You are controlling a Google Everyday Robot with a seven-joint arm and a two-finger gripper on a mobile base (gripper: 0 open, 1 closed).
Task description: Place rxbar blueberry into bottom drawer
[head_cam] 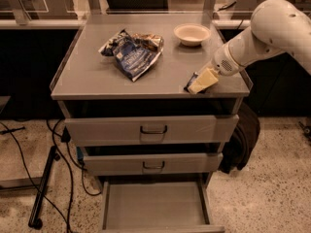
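Observation:
The rxbar blueberry (190, 83) shows only as a thin dark sliver at the front right of the grey cabinet top (97, 76), mostly hidden by my gripper. My gripper (201, 81), pale cream on a white arm, reaches in from the right and sits right against the bar at the counter surface. The bottom drawer (155, 208) is pulled open below, showing a plain grey floor with nothing in it.
A wrinkly blue-and-silver chip bag (133, 55) lies mid-counter. A pale bowl (192, 33) stands at the back right. The two upper drawers (153, 129) are closed. A black bag (243, 140) leans by the cabinet's right side. Cables and a black stand (43, 188) are on the floor at left.

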